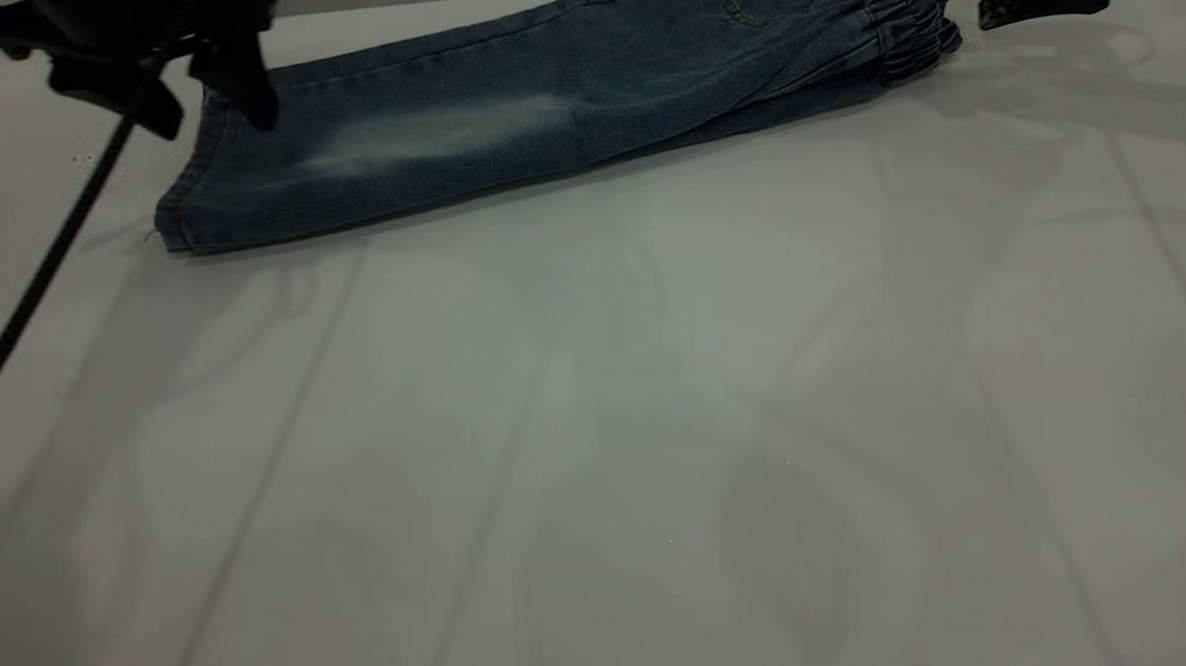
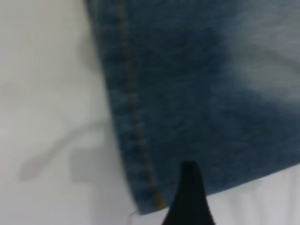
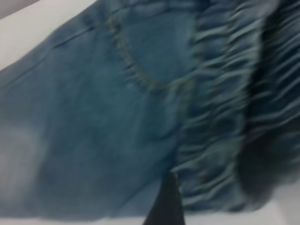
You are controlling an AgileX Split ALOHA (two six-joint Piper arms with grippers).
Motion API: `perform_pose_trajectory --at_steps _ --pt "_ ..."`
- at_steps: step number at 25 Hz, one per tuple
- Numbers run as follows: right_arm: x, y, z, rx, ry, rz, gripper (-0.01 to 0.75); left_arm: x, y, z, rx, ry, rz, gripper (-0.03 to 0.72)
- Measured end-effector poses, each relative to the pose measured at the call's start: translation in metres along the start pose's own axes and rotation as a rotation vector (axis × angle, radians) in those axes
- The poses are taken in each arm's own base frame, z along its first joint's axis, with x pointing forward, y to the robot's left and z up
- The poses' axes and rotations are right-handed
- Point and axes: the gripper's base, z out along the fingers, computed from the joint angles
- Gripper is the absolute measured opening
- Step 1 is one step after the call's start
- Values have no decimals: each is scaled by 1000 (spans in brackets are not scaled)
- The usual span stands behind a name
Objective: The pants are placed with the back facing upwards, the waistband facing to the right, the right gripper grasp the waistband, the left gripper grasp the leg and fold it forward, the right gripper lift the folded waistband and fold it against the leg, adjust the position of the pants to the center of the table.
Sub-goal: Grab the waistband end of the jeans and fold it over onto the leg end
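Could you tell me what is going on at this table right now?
A two-arm robot is folding a pair of denim pants on a white table. The pants lie at the far edge, already folded lengthwise, with the elastic waistband to the right. The left gripper is over the leg end near the hem. The right gripper hovers just beyond the waistband, not touching it. The waistband-to-leg fold is not yet done.

the pants [image 1: 544,125] are blue denim with a faded pale patch on the leg, folded lengthwise into one long band. they lie flat at the table's far edge, elastic gathered waistband [image 1: 905,19] right, leg hem [image 1: 183,216] left.
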Motion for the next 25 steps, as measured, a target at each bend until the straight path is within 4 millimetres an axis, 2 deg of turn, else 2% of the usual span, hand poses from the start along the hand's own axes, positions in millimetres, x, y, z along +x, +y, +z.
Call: perform_pose_trajectory --at_steps 7,19,25 --pt "0 -10 13 86 -66 -106 594 0 -23 1 24 -16 47 524" --pt "0 9 30 9 -161 -277 594 0 -28 1 30 -20 54 524" --pt "12 -5 50 46 -142 -273 594 -1 -28 1 30 -30 55 524"
